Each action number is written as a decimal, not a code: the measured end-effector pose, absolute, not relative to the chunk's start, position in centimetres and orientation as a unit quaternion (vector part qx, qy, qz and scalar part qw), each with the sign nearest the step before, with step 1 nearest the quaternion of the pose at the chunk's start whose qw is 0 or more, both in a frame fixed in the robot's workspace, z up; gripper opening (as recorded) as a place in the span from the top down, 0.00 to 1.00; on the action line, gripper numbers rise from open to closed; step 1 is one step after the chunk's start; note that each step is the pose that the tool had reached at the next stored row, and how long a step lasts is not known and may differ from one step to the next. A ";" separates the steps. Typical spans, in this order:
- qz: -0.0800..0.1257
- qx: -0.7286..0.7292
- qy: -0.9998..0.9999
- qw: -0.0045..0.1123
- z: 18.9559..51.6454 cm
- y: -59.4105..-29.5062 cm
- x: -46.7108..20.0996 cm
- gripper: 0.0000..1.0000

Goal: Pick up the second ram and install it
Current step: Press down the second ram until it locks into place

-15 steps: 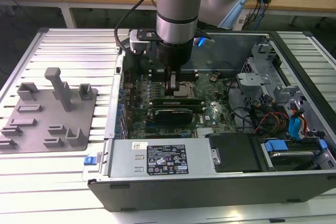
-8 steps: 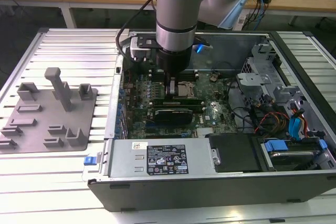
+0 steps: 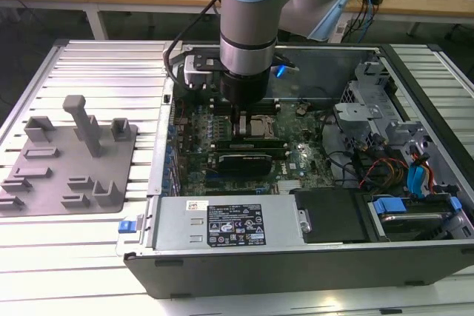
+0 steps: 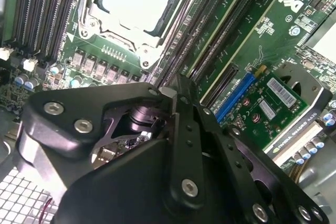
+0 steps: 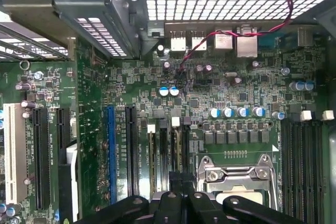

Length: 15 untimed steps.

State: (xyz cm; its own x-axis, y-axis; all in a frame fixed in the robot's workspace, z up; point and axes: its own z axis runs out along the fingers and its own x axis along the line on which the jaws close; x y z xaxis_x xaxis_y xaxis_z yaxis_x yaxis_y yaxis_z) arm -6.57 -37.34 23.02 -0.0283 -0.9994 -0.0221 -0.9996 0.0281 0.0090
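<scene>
We see the second ram (image 5: 177, 150) edge-up, thin and greenish, long axis parallel to the memory slots (image 5: 302, 156) — the gripper is shut.

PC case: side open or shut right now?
Open. In the exterior view the PC case has no side cover, the motherboard lies exposed, and the arm reaches down into it.

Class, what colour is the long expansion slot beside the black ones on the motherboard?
Blue; the expansion slot shows best in the first wrist view.
</scene>
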 end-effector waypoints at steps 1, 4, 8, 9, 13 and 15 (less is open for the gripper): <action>0.011 -0.697 0.717 0.005 23.0 -37.3 -6.6 0.92; 0.011 -0.697 0.717 0.005 22.8 -37.3 -6.6 0.92; 0.011 -0.697 0.717 0.006 22.8 -37.3 -6.6 0.92; 0.011 -0.697 0.717 0.006 23.2 -37.3 -6.5 0.92; 0.011 -0.697 0.717 0.005 26.1 -37.3 -6.6 0.92; 0.011 -0.697 0.717 0.005 27.5 -37.3 -6.6 0.92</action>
